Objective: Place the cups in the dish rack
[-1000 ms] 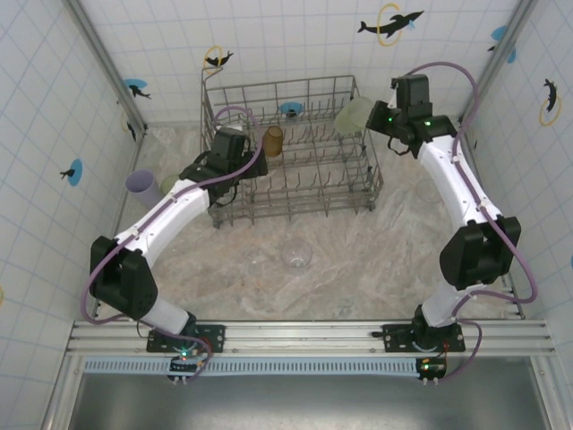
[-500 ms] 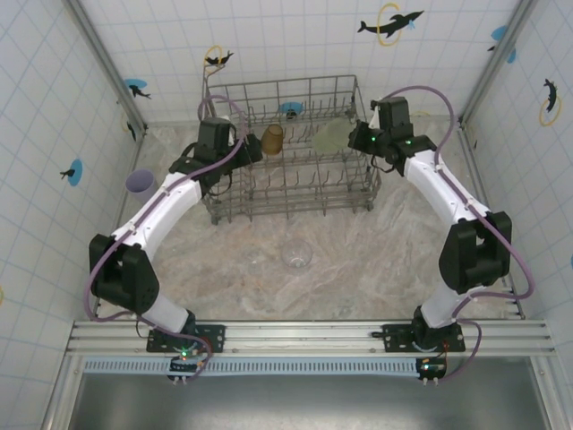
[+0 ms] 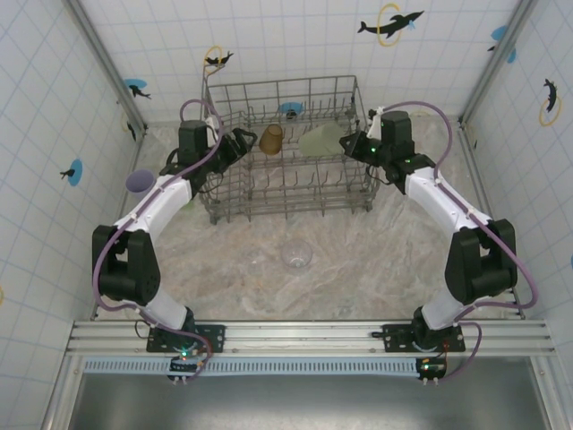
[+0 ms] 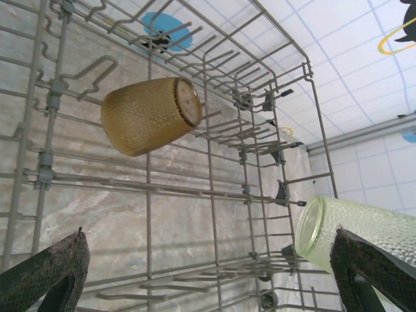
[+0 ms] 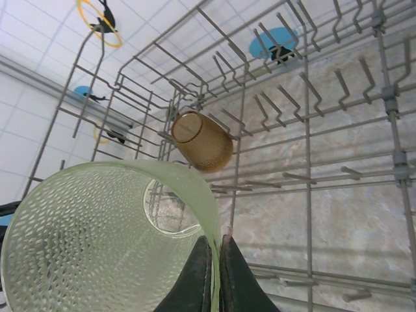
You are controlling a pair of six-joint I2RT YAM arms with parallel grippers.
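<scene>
Pale green cup [image 3: 318, 141]: on its side inside the dish rack's [image 3: 286, 90] outline toward 2 o'clock. Long axis runs 3–9 o'clock.

Right gripper [image 5: 214, 253] pinches its rim from 3 o'clock.

Left gripper [image 4: 208, 279] is spread, holding nothing, at the rack's 9 o'clock side.

Count:
- green: 2
- amber cup [image 3: 271, 139]: 1, on tines
- lilac cup [image 3: 139, 182]: 1, on surface [image 3: 376, 260]
- clear cup [image 3: 296, 257]: 1, on surface

Near rows: bare within the dish rack [image 3: 269, 97]; we meet only upright tines [image 3: 300, 182].
Far rows: amber cup [image 3: 271, 139] on the tines, green cup [image 3: 318, 141] aloft near it.
Table [image 3: 376, 260] in front: open to us, save a clear cup [image 3: 296, 257].
</scene>
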